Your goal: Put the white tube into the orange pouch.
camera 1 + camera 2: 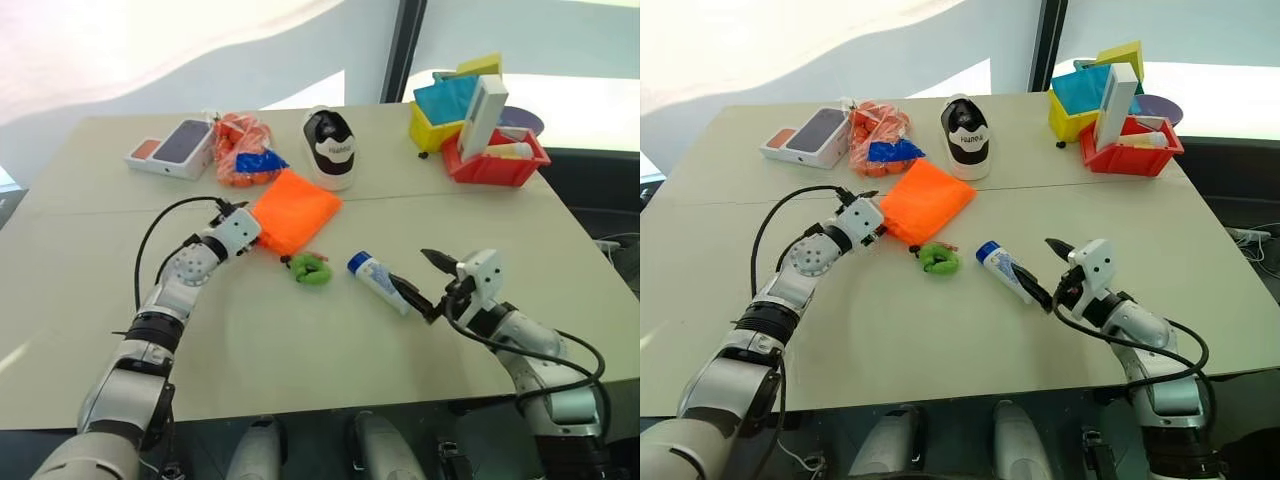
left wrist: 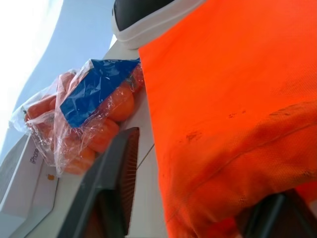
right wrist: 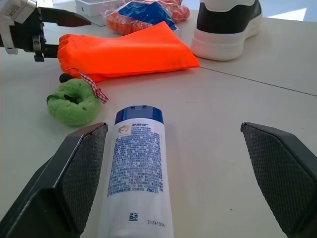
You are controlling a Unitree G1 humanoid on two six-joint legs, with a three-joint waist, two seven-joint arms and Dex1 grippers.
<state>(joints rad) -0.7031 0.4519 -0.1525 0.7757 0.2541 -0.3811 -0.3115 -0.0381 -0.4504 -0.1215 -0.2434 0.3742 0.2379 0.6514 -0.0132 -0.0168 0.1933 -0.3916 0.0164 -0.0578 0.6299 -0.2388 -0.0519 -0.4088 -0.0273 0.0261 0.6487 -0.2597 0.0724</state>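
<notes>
One left jaw hidden by orange pouch (image 1: 294, 211)

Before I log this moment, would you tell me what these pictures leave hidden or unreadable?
- Left gripper: whether it pinches the orange pouch; in the eye views its casing covers the fingertips, and in the left wrist view the fabric covers one of them.
- Pouch mouth: hidden behind that gripper, so open or drawn shut is unknown.
- White tube: its tail end is cut off by the right wrist view's edge.
- Red bin: its contents are too small to identify.
</notes>
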